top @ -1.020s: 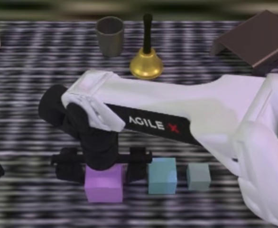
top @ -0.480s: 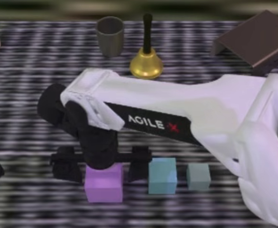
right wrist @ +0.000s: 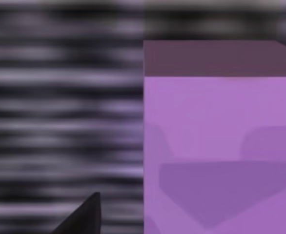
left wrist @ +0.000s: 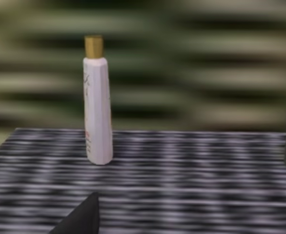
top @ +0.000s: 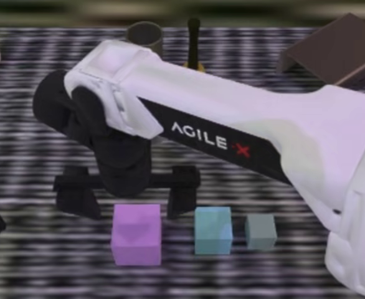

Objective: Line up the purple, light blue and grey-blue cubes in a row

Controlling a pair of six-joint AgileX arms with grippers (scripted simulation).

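Cubes sat in a row near the table's front: purple point(top: 136, 234), light blue point(top: 213, 230), grey-blue cube point(top: 260, 232). Right gripper point(top: 126, 198) hung spread above the purple, gripping nothing; lifting straight up would best avoid nudging it

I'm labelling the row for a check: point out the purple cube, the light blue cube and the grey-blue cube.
purple cube point(top: 136, 233): top view, middle of its top face.
light blue cube point(top: 213, 229): top view, middle of its top face.
grey-blue cube point(top: 260, 231): top view, middle of its top face.
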